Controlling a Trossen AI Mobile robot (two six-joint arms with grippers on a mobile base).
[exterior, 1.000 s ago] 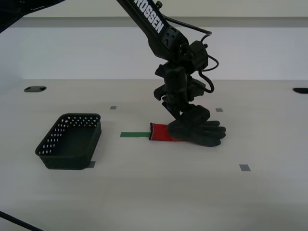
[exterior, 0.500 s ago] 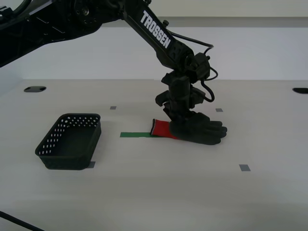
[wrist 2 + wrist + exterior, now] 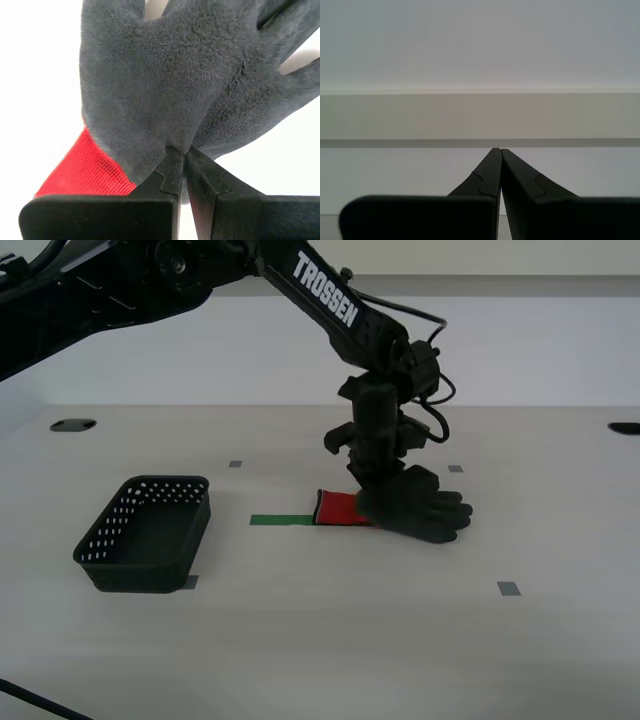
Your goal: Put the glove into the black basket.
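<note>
The glove (image 3: pixel 420 508) lies on the table in the middle of the exterior view, dark grey with its red cuff (image 3: pixel 336 508) pointing towards the exterior view's left. My second gripper (image 3: pixel 368 492) comes down on it from above and is shut, pinching a fold of the grey palm (image 3: pixel 170 90) near the cuff (image 3: pixel 85 172). The black basket (image 3: pixel 148 532) stands apart at the exterior view's left, with nothing visible inside. My first gripper (image 3: pixel 499 149) is shut and empty, facing a pale wall; it does not show in the exterior view.
A green tape strip (image 3: pixel 280 520) lies between basket and glove. Small grey tape squares (image 3: pixel 509 589) mark the table. Dark round holes sit at the table's far corners (image 3: pixel 72 425). A thin black part crosses the bottom corner at the exterior view's left (image 3: pixel 30 702).
The second arm's wrist has shifted slightly towards the exterior view's right and its upper links have swung into view. The glove has shifted a little the same way, still on the table.
</note>
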